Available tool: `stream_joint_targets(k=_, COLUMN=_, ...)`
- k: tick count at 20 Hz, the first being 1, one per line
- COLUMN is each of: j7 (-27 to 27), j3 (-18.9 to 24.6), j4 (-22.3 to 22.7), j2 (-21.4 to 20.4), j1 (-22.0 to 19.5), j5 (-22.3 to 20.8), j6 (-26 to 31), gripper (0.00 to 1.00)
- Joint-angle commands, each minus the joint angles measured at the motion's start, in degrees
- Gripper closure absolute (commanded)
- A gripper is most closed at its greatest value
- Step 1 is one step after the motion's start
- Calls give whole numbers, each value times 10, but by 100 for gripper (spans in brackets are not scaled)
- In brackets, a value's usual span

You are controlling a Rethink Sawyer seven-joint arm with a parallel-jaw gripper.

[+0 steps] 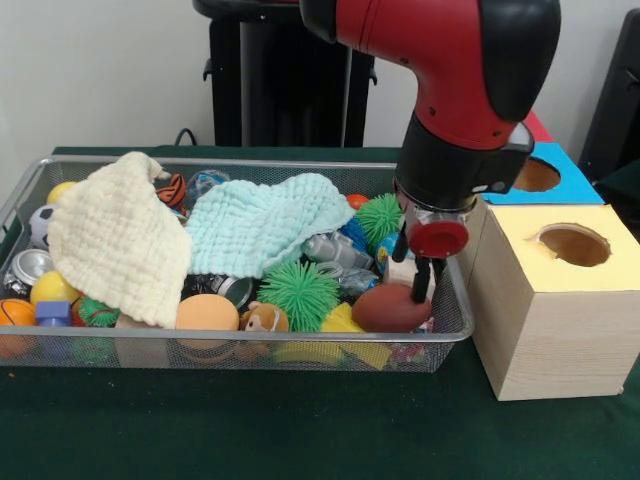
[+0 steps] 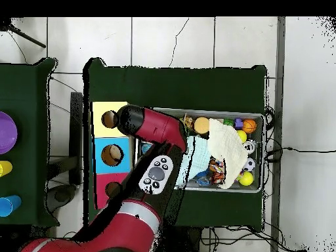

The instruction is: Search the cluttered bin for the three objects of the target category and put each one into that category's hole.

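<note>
Red-black arm's gripper point(image 1: 424, 272) low at right end of wire mesh bin point(image 1: 60, 352), black fingers apart, straddling pale block point(image 1: 403, 270) above brown oval ball point(image 1: 390, 308); likely lining up grasp. Yellow-topped wooden box's hole point(image 1: 573, 243) just right.

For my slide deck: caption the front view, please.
Red arm's pincer reaches into a cluttered mesh bin above a brown ball.

A glossy red shell is seen on the robot arm point(image 1: 450, 60), broken by rounded black joint caps and a black wrist housing with a grey band. A clear collar and a round red disc are mounted below the wrist, above the slim black claw point(image 1: 421, 285). From overhead, a pale grey control panel with dark buttons point(image 2: 156, 175) is shown on a black part of the arm.
</note>
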Motion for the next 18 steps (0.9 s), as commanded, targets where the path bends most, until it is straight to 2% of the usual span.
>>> stream_joint_targets(k=1, j7=134, j3=44, j4=-4, j2=74, j1=7, j5=22, j6=-19, gripper=0)
stream_joint_targets(k=8, j7=136, j3=33, j4=-33, j2=88, j1=5, j5=26, j6=-2, gripper=0)
stream_joint_targets(k=18, j7=113, j3=33, j4=-18, j2=80, j1=-3, j5=19, j6=-15, gripper=0)
